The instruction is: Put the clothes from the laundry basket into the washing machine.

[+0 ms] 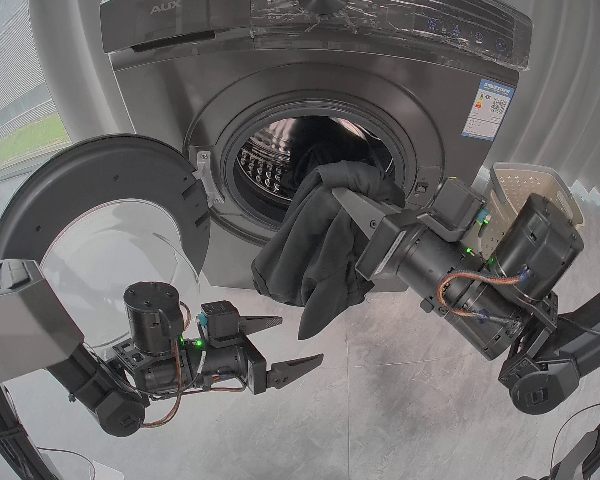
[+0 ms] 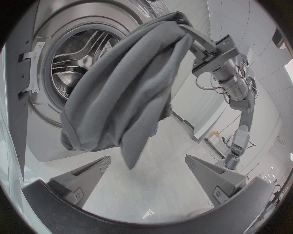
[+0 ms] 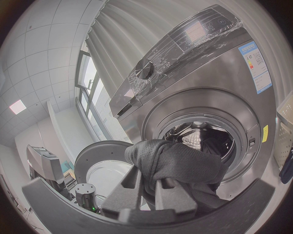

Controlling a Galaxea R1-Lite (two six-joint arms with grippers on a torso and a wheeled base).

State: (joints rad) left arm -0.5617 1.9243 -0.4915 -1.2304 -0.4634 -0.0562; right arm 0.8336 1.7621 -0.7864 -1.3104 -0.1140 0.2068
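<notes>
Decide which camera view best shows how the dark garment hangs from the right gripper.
The left wrist view: the whole dark garment shows, from the right gripper down to its loose lowest corner. The head view shows it draped before the washing machine opening. The right wrist view shows the bunched top between the fingers.

The washing machine (image 1: pixel 156 94) carries all the print. Above and left of its door opening (image 1: pixel 269 156), a short line of pale letters (image 1: pixel 165 7) (a maker's mark) sits on the drawer panel (image 1: pixel 181 28). Above and right of the opening, a blue-edged sticker (image 1: pixel 488 109) shows coloured rating bars, a square code and print too small to read. Directly above, the film-wrapped control panel (image 1: pixel 387 22) has faint lit icons — no legible words. Just right of the opening, a small yellow tag (image 3: pixel 265 133) is unreadable.
</notes>
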